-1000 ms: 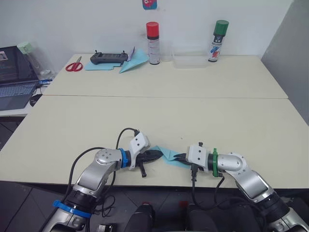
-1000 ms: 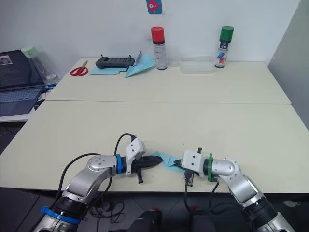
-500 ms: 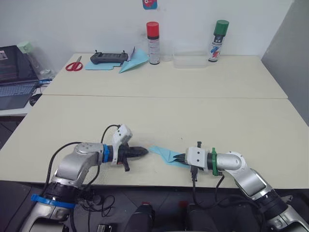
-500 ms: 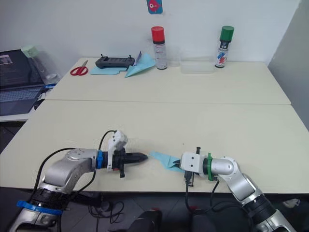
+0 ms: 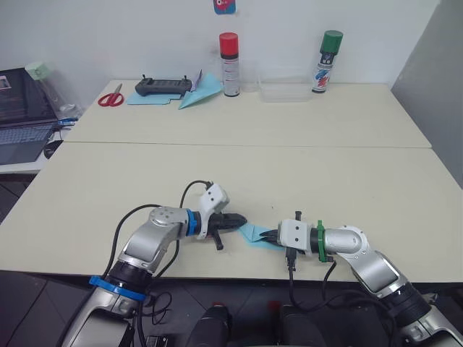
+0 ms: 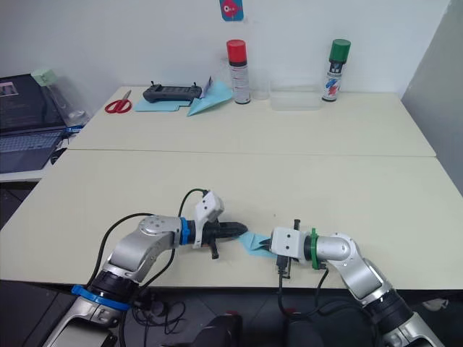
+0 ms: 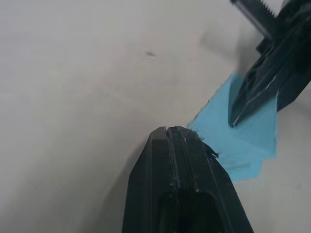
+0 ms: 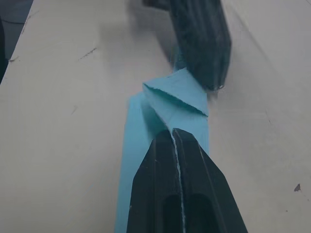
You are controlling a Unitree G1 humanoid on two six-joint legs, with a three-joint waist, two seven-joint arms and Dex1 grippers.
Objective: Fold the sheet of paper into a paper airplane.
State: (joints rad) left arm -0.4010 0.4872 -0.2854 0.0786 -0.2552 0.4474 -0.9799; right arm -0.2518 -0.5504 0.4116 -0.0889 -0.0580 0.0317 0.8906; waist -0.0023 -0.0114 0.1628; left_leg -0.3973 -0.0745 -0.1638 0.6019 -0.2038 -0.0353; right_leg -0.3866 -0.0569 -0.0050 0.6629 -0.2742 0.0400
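The sheet of paper point(image 5: 253, 233) is light blue and folded into a narrow strip with a triangular flap point(image 8: 177, 97). It lies near the table's front edge between my two grippers. My right gripper point(image 5: 269, 234) is shut on its right end, and the paper runs out from between the shut fingers point(image 8: 173, 145). From the left, my left gripper point(image 5: 239, 221) is shut, its tip touching the paper's other end point(image 7: 214, 145); nothing is pinched in it. The two grippers' tips stand a few centimetres apart.
At the back of the far table stand a red-capped spray can point(image 5: 229, 63), a green-capped spray can point(image 5: 328, 61) and a clear box point(image 5: 286, 90). Left of them are a second blue paper dart point(image 5: 201, 89), a black controller point(image 5: 163, 87) on a flat blue sheet, and red scissors point(image 5: 111, 98). A laptop point(image 5: 22, 108) sits far left.
My left gripper drew back to the left, away from the paper, then came back right to its end. The right gripper kept its hold and hardly moved.
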